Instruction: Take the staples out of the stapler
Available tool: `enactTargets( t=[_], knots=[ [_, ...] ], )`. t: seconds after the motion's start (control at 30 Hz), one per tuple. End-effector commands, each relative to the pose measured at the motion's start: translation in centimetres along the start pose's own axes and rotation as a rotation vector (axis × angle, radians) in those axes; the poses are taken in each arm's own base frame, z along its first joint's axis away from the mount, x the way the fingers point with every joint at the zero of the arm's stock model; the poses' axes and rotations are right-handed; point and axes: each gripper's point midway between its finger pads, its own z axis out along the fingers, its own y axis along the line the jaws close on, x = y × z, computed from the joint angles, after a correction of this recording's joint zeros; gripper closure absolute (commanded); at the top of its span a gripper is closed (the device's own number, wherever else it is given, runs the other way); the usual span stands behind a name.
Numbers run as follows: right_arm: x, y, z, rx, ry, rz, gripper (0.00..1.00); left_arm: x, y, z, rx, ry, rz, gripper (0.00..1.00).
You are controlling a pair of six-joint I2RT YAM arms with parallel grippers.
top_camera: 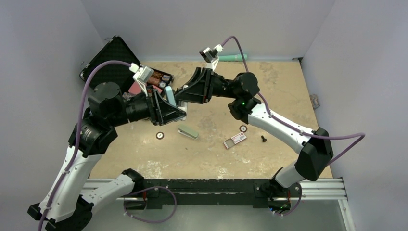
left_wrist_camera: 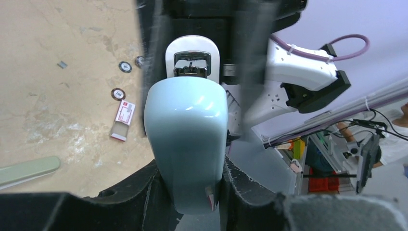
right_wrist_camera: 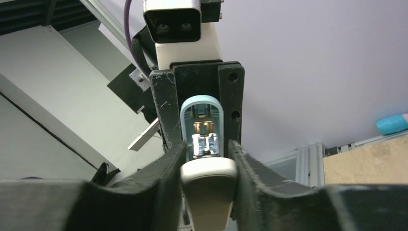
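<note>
**A robotics lab, boxed in as a test cell**

I stood in what was plainly a robotics lab, not a home or an office. A left arm [top_camera: 72, 168] and a right arm [top_camera: 279, 126] were bolted to an aluminium rail [top_camera: 327, 185] at the edge of a scuffed beige table [top_camera: 284, 86]. Plain pale wall panels [top_camera: 202, 24] closed it in on three sides like a test cell. Purple cables [top_camera: 337, 138] ran loose along the arms, and a small white camera [top_camera: 143, 73] sat on a wrist. Past the cell, the left wrist view caught cluttered shelving with orange bins [left_wrist_camera: 320, 184], dangling wires [left_wrist_camera: 385, 115] and a black stand [left_wrist_camera: 365, 159].
</note>
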Motion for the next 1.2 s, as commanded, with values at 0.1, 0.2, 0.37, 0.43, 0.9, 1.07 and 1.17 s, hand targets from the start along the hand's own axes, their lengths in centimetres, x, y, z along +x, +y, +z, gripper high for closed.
enactTargets(
  t=[0.1,0.2,0.37,0.43,0.9,1.07,1.17],
  knots=[
    [-1.3,1.4,-0.8,0.126,-0.022,-0.087,0.01,-0.6,2.9,-0.4,-0.173,-0.027,0.018,1.0],
    [-2.1,-2.8,-4.5,0.377,-0.083,-0.06,0.01,-0.5,4.6,-0.3,-0.257,-0.008,0.012,1.0],
    [-1.5,-9.2,-15.1,0.821,-0.229,0.071,0.01,-0.2,9.7,0.5,-0.492,0.06,-0.016,1.0],
    [-0.5,-10.6,-18.3,0.985,-0.239,0.088,0.01,-0.1,12.4,1.1,-0.596,0.085,-0.039,1.0],
    [4.7,-9.9,-22.3,1.097,-0.255,0.222,0.04,1.1,31.5,7.2,-1.001,0.334,-0.001,1.0],
    [4.3,-9.6,-21.9,1.079,-0.25,0.209,0.04,4.3,35.7,8.7,-1.019,0.415,-0.07,1.0],
    [3.8,-9.9,-21.5,1.084,-0.225,0.186,0.04,5.8,37.3,8.8,-1.028,0.441,-0.077,1.0]
  ],
)
